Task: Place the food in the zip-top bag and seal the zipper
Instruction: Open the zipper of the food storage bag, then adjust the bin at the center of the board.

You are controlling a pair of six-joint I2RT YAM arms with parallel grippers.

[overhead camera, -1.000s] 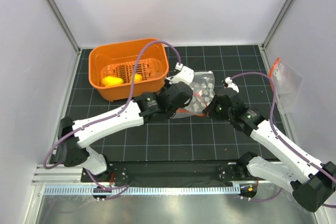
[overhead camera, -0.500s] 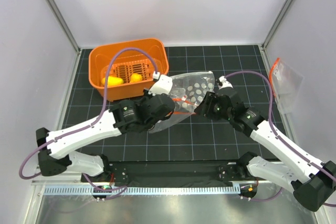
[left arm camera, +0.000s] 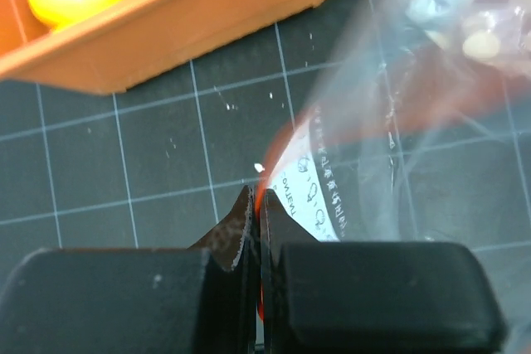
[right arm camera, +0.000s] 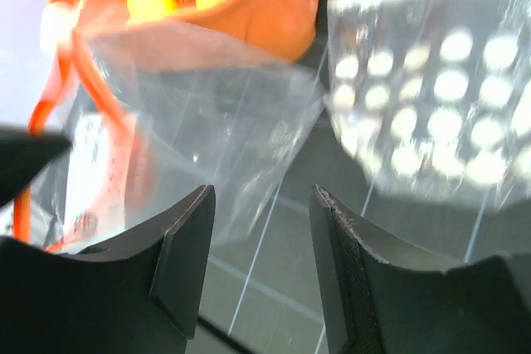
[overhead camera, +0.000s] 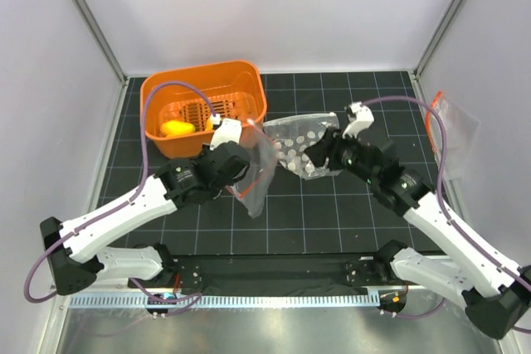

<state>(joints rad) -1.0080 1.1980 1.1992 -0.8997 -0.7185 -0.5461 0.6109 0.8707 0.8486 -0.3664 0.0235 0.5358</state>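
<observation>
My left gripper is shut on the orange-red zipper of the zip-top bag. The plain clear pouch hangs from it, lifted off the mat. In the top view the zip-top bag dangles beside the left gripper, in front of the orange basket. My right gripper stands open with nothing between its fingers. It faces the zip-top bag and its zipper. In the top view the right gripper hovers over the dotted bag. Yellow food lies in the basket; other food is hidden.
The orange basket stands at the back left. A clear bag printed with white dots lies on the mat between the arms. Another clear bag with an orange-red corner leans on the right wall.
The left arm has pulled the plain pouch left, off the dotted bag. The right gripper was shut a second ago; it has opened and shifted slightly back.
</observation>
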